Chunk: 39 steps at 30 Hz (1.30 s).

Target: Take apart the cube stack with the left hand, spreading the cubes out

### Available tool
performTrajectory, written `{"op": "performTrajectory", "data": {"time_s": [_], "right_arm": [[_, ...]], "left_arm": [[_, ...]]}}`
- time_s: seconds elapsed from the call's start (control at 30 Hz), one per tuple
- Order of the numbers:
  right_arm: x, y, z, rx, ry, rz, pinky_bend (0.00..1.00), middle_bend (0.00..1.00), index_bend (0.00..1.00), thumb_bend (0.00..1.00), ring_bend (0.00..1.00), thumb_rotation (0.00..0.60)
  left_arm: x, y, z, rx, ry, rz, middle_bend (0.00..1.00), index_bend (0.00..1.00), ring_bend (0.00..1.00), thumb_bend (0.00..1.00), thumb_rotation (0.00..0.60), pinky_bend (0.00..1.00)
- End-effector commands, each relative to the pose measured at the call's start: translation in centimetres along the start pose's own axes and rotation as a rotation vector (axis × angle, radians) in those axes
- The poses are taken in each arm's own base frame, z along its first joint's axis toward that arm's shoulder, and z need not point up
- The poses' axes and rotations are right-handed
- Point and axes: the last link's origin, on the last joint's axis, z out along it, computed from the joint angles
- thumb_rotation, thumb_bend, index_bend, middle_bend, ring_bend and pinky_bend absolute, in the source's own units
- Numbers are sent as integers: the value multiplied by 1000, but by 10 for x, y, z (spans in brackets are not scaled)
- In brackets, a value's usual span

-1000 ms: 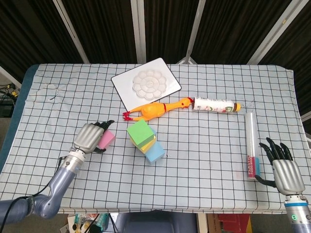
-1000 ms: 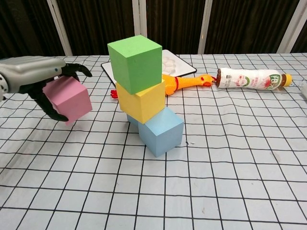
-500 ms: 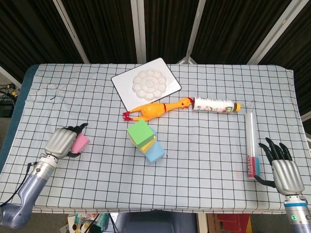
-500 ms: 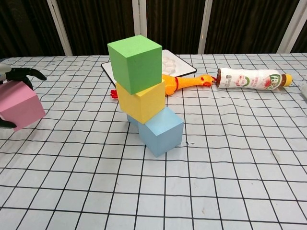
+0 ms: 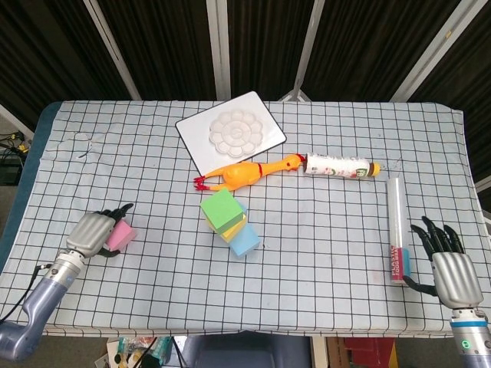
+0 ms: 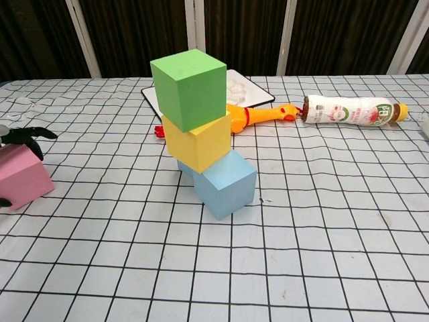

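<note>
A: Where's the pink cube (image 5: 118, 236) now?

B: A second ago it was just beside the stack; now the left hand (image 5: 93, 233), fingers wrapped around it, has carried it well left, roughly level with the stack. It looks set down, though I can't be sure.

A: And the rest?

B: Green cube (image 6: 189, 88), yellow cube (image 6: 198, 143) and blue cube (image 6: 228, 183) remain stacked. Bare cloth lies ahead of the stack. The right hand (image 5: 449, 268) rests with fingers spread, holding nothing.
</note>
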Motion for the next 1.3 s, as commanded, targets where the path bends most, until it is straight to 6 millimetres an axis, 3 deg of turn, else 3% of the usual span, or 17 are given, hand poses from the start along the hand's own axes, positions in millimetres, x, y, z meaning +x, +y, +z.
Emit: {"op": "performTrajectory", "data": {"time_s": [0.03, 0.13, 0.27, 0.47, 0.57, 0.7, 0.87, 1.07, 1.3], "right_arm": [[0, 0, 0, -2, 1, 1, 53, 30, 142, 26, 135, 600], [0, 0, 0, -2, 2, 1, 54, 30, 142, 26, 135, 600], [0, 0, 0, -3, 2, -1, 54, 30, 142, 26, 135, 600], [1, 2, 1, -12, 3, 4, 54, 30, 142, 25, 134, 600], [1, 2, 1, -10, 5, 5, 55, 30, 142, 26, 134, 600], [2, 1, 0, -6, 10, 3, 54, 30, 142, 26, 135, 600], [3, 1, 0, -10, 21, 2, 54, 30, 142, 25, 135, 600], [1, 2, 2, -14, 21, -1, 54, 30, 142, 26, 134, 600], [1, -1, 1, -8, 26, -6, 54, 30, 142, 25, 135, 600]], "left_arm": [[1, -1, -1, 0, -16, 15, 90, 21, 94, 157, 600, 234], [4, -1, -3, -5, -23, 17, 10, 0, 0, 79, 600, 139], [17, 4, -6, -24, -12, -21, 0, 0, 0, 43, 600, 105], [52, 8, -21, -39, 12, -121, 0, 0, 0, 43, 600, 95], [71, 12, -18, -42, 87, -142, 0, 0, 0, 43, 600, 87], [83, 34, 0, -95, 131, -222, 0, 0, 0, 43, 600, 81], [86, 55, 32, -111, 123, -146, 0, 0, 0, 43, 600, 44], [72, 91, 71, -109, 114, -164, 0, 0, 0, 43, 600, 11], [58, 125, 94, -154, 116, -203, 0, 0, 0, 43, 600, 11]]}}
